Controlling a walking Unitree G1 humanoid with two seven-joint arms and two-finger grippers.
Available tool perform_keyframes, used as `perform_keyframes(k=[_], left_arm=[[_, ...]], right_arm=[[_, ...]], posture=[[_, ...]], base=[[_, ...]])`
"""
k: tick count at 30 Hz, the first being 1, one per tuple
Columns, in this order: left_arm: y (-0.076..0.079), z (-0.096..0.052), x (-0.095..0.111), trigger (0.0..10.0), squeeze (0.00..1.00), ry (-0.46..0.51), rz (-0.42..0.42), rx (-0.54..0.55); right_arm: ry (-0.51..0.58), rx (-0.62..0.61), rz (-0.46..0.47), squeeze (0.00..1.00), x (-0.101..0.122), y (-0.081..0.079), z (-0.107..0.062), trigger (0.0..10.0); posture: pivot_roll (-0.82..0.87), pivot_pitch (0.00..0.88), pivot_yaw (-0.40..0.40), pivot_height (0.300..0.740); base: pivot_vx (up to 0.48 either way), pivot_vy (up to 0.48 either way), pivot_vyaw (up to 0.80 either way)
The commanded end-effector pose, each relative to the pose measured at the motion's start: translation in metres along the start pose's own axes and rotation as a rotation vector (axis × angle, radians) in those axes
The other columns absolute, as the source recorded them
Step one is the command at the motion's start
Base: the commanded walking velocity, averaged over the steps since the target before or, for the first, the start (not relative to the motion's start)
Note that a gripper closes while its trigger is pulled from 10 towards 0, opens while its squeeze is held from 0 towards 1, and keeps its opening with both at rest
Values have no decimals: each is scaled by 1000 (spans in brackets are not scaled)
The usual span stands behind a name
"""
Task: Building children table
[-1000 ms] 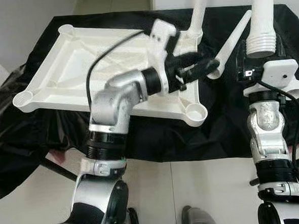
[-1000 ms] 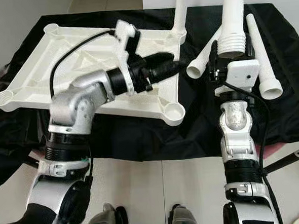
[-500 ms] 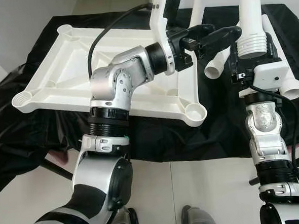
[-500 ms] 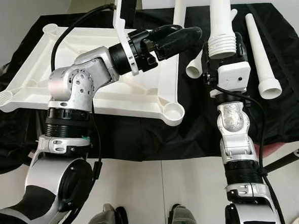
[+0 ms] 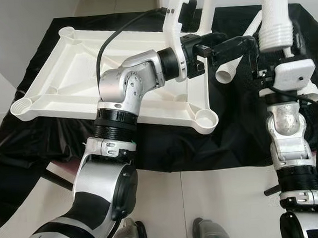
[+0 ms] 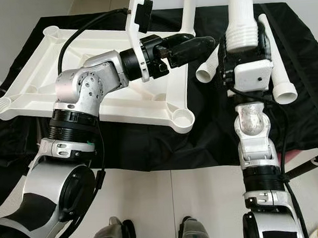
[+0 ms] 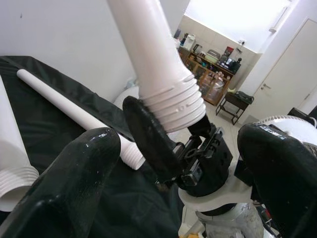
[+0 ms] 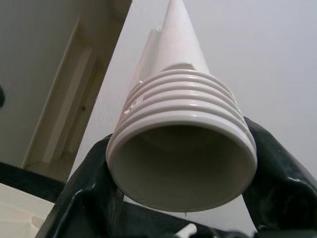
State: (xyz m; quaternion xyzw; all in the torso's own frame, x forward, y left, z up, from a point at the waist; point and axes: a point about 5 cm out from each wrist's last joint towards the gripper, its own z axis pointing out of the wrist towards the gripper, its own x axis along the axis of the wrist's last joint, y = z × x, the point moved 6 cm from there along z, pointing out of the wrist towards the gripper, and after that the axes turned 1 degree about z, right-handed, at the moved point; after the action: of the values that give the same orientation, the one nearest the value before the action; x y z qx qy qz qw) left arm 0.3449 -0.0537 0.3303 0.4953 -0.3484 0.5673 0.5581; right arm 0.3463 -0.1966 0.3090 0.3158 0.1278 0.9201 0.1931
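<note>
White plastic parts lie on a black cloth [image 5: 166, 145] that covers the work surface. The table top [image 5: 91, 64] rests upside down on the cloth, ribbed underside up, with a round leg socket at each corner; the near right socket [image 5: 206, 118] is open. At the far right corner a leg [image 6: 189, 12] stands upright in its socket.

The right gripper [image 6: 242, 46] pinches a held leg [image 6: 241, 11] at its threaded end, upright, threads down, raised above the cloth to the right of the table top. The right wrist view looks up into the hollow threaded mouth [image 8: 181, 163], with a black finger [image 8: 84, 193] pressed on either side.

The left gripper [image 5: 235, 43] reaches across the table top's right edge toward the held leg. In the left wrist view its fingers [image 7: 69, 183] are spread wide, with the held leg's thread [image 7: 173, 101] in the gap and apart from both.

Two spare legs lie on the cloth: one slanted leg [image 6: 207, 67] between the table top and the right arm, open end near the left gripper, and one straight leg [image 6: 279, 68] just right of the right gripper. The left arm's black cable [image 5: 109, 49] loops over the table top.
</note>
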Motion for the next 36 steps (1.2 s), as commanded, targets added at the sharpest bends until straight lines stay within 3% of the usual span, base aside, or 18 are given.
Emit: perform_keyframes(k=[1, 7, 12, 21, 36], left_arm=[[4, 2, 3, 10000, 0, -1, 19, -22], [2, -1, 4, 10000, 0, 4, 13, -18], [-7, -2, 13, 10000, 0, 17, 42, 16], [-21, -2, 25, 10000, 0, 44, 49, 73], [-53, -5, 18, 10000, 0, 14, 13, 225]], right_arm=[[60, 15, -7, 0, 13, -4, 5, 10000], [66, 111, 32, 0, 13, -23, 6, 10000], [39, 211, 65, 0, 9, -43, -6, 10000], [14, 256, 78, 0, 5, -50, -18, 10000], [19, 293, 79, 0, 8, -57, -26, 10000]], posture=[[-83, 119, 95, 740], [-82, 119, 95, 740], [-76, 121, 90, 740], [-89, 122, 94, 740], [-95, 124, 101, 740]], base=[[0, 0, 0], [0, 0, 0], [0, 0, 0], [0, 0, 0], [0, 0, 0]])
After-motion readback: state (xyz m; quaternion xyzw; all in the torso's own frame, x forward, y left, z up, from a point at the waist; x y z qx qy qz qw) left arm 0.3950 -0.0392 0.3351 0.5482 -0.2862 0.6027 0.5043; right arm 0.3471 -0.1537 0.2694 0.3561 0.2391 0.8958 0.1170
